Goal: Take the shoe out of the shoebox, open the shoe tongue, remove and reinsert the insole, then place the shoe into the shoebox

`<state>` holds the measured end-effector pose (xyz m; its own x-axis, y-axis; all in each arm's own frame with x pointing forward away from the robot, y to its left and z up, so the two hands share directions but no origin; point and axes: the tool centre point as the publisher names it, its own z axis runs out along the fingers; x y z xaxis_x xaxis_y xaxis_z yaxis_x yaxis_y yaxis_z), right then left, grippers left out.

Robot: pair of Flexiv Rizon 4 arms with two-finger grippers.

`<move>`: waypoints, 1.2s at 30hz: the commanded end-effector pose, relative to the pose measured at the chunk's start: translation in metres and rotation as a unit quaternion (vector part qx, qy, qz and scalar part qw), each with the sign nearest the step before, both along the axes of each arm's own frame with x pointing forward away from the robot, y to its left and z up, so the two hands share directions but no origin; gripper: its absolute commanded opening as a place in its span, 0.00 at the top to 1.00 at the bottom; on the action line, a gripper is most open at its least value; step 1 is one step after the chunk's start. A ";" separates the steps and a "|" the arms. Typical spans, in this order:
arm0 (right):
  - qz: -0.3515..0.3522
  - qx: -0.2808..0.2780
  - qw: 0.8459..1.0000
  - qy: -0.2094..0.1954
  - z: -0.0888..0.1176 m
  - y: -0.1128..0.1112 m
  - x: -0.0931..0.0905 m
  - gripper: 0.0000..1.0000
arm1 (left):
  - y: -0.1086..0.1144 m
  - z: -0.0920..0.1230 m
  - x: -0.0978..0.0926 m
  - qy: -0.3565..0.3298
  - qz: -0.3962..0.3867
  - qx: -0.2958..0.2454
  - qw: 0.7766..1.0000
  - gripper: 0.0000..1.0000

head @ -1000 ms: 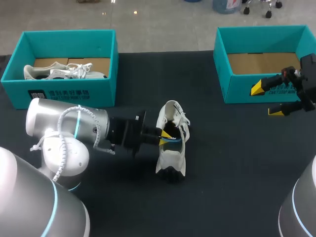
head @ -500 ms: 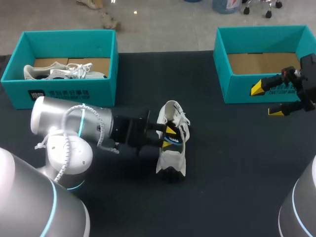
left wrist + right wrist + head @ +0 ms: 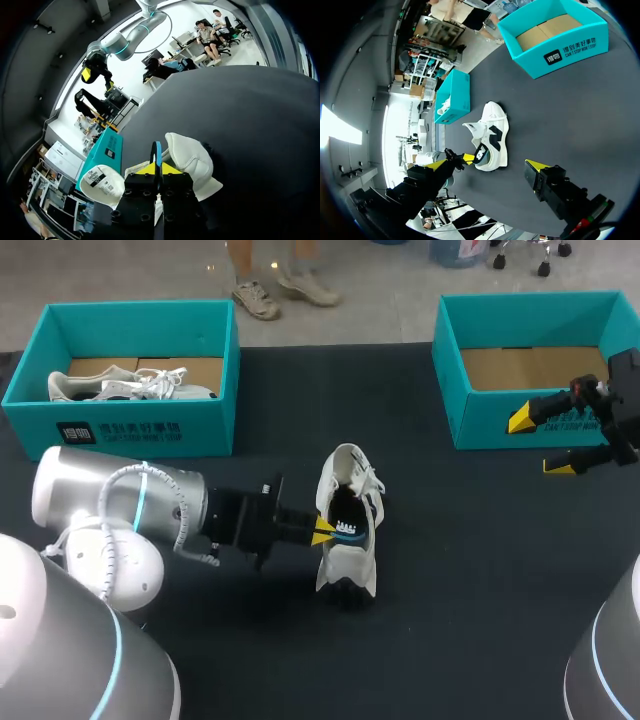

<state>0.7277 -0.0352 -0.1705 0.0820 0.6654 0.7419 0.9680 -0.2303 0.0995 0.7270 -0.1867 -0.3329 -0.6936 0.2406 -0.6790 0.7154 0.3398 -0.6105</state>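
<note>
Change: the left jaws had shifted slightly at the collar of the white lace-up trainer [image 3: 345,570], holding the blue-edged insole [image 3: 347,528].
Meaning: insole removal looked begun, not finished; reinserting and boxing remained.
Left jaws: pinching the insole's edge.
Right jaws: spread, empty, just beside the right-hand teal cardboard shoebox [image 3: 480,420].
Trainer: on the black worktop [image 3: 480,580], well apart from that shoebox.
Views: the left wrist view showed the thin blue edge held between the yellow fingertips [image 3: 142,169]; the head view showed it too, at the opening.

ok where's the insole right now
Head view, near the middle of the table: the blue insole is pinched in the left gripper at the opening of the white shoe.
</note>
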 end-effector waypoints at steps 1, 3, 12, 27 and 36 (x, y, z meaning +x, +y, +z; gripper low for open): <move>-0.001 -0.001 1.000 0.001 0.000 0.000 0.000 0.00 | -0.008 -0.006 0.003 0.003 -0.003 -0.001 1.000 1.00; -0.001 -0.001 1.000 0.001 0.000 0.000 0.000 0.00 | -0.012 -0.009 0.004 0.007 -0.005 -0.003 1.000 1.00; -0.001 -0.001 1.000 0.001 0.000 0.000 0.000 0.00 | -0.019 -0.010 0.005 0.017 -0.012 -0.009 1.000 1.00; -0.001 -0.001 1.000 0.001 0.000 0.000 0.000 0.00 | -0.001 0.011 -0.002 -0.001 0.002 -0.015 1.000 0.73; -0.001 -0.001 1.000 0.001 0.000 0.000 0.000 0.00 | -0.010 0.001 -0.006 0.017 -0.007 -0.018 1.000 1.00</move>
